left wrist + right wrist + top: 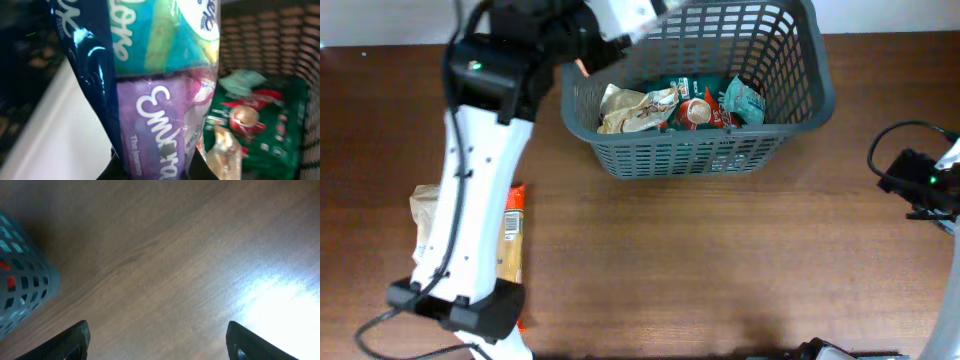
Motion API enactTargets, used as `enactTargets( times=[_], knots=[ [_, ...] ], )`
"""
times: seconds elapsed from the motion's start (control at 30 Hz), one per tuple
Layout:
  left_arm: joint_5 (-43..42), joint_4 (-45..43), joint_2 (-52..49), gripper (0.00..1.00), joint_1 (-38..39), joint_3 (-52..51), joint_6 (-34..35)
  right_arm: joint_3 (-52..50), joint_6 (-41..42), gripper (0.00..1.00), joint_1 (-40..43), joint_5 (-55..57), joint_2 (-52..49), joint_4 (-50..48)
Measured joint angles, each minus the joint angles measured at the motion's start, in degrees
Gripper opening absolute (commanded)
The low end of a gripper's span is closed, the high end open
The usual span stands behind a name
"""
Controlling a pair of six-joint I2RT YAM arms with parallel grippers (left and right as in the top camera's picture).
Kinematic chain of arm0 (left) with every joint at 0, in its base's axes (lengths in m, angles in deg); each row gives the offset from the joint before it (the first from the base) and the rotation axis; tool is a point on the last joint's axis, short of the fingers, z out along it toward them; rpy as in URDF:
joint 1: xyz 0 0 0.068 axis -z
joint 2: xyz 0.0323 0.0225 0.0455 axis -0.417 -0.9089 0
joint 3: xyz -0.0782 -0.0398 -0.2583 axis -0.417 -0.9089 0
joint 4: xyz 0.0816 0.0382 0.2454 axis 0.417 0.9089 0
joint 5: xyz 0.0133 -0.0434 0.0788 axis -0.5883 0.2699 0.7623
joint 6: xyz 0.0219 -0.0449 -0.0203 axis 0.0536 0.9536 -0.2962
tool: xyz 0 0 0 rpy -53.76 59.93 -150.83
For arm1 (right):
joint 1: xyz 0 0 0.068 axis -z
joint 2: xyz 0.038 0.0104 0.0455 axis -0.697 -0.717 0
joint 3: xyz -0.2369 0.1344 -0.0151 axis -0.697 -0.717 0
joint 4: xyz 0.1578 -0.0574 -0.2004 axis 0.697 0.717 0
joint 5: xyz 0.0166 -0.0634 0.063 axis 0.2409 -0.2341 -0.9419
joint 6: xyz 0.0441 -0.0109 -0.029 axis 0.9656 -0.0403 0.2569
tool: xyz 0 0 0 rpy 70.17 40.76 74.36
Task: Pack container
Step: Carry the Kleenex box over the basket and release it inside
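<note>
The dark grey basket (715,155) stands at the back middle of the table and holds several packets: a beige one (630,110), a green and red one (700,108) and a teal one (745,100). My left gripper (157,172) is shut on a glossy tissue pack (155,75) printed blue, teal and purple, held over the basket's left rim. The basket's inside shows in the left wrist view (280,55). My right gripper (157,340) is open and empty above bare wood, at the table's right edge (925,185).
A beige packet (425,215) and an orange and yellow packet (512,240) lie on the table at the left, partly under my left arm. The basket's corner (22,290) shows at the left of the right wrist view.
</note>
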Motion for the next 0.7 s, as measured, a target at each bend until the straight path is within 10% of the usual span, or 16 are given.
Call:
enactTargets(
  times=[0.17,0.4,0.47,0.7],
  knots=[
    [-2.25,4.5,-7.15,0.02,2.32,-1.16,-7.32,0.0,0.0,0.84,0.0,0.0,0.0,2.1],
    [-2.45,6.78,-18.49,0.48,3.65,-2.64,-11.34,0.0,0.0,0.84,0.0,0.02,0.0,3.43],
    [-2.38,6.84,-19.21,0.76,3.65,-2.86,-11.1,0.0,-0.02,0.84,0.0,0.0,0.0,3.67],
    [3.52,6.73,-18.43,0.86,3.65,0.0,-3.74,0.0,-0.74,0.84,0.0,0.02,0.0,4.13]
  ],
)
